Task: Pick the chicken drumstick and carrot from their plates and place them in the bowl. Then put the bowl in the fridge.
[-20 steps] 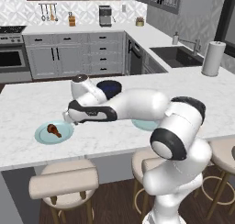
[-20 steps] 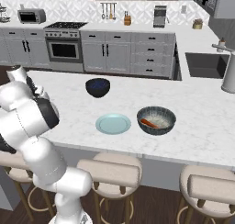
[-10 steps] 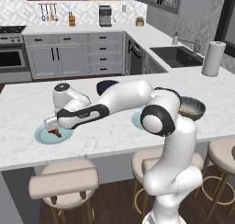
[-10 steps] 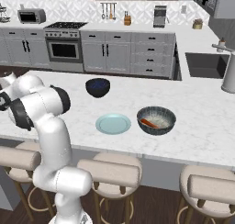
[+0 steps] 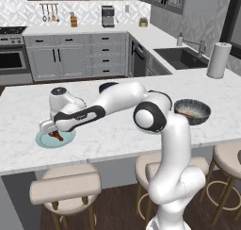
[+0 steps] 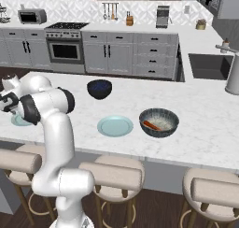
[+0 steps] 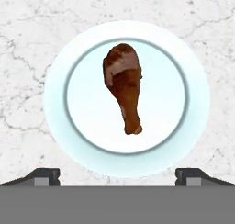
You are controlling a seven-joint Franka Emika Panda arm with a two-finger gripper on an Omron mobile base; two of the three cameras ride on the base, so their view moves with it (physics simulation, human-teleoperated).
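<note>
Hovering over the chicken drumstick [image 7: 124, 87], the gripper [image 7: 117, 175] is holding its jaws spread wide, fingertips [image 7: 42, 175] showing at 7 and 5 o'clock of the teal plate [image 7: 193, 71]. Drumstick is lying mid-plate, meaty end toward 12, bone end toward 6, untouched. In the right base view, a second teal plate [image 6: 115, 125] is sitting bare on the marble counter [image 6: 205, 129]; at its 3 o'clock a grey speckled bowl [image 6: 158, 122] is holding the carrot [image 6: 152, 125]; at 11 o'clock the black bowl [image 6: 99, 88] is standing apart.
</note>
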